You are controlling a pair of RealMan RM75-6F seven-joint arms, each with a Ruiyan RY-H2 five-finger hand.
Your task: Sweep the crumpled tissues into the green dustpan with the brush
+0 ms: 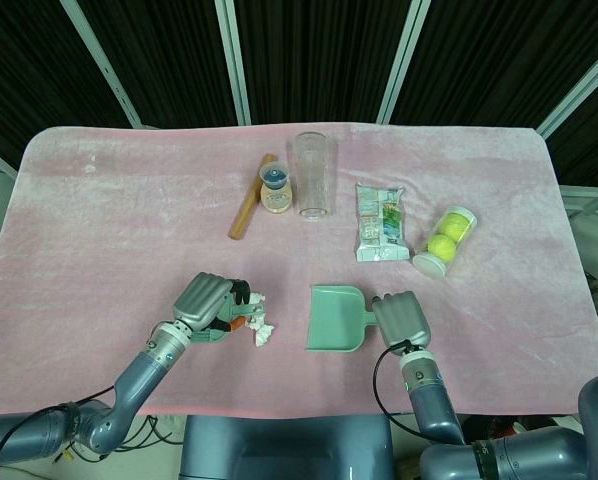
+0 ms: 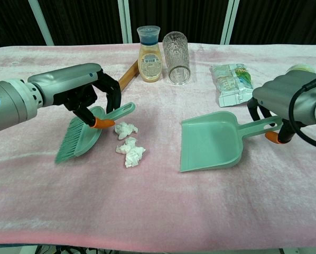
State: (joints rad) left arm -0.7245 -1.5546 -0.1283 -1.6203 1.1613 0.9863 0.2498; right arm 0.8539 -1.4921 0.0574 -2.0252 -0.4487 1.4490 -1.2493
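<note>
A desk (image 1: 99, 230) draped in fuzzy pink cloth fills both views, with broad bare cloth at the left and along the near edge. The green plastic dustpan (image 2: 211, 142) lies flat at right of centre, mouth toward the lower left; the right hand (image 2: 285, 103) is curled round its handle. The left hand (image 2: 79, 87) grips the green brush (image 2: 79, 138), bristles down on the cloth. Crumpled white tissues (image 2: 129, 144) lie just right of the bristles, apart from the dustpan. Along the far edge: a clear ribbed glass (image 2: 176, 50), a labelled bottle (image 2: 149, 53) whose print is unreadable, a wooden stick (image 1: 249, 212), a printed packet (image 1: 381, 222), and a tube of yellow balls (image 1: 447, 240).
</note>
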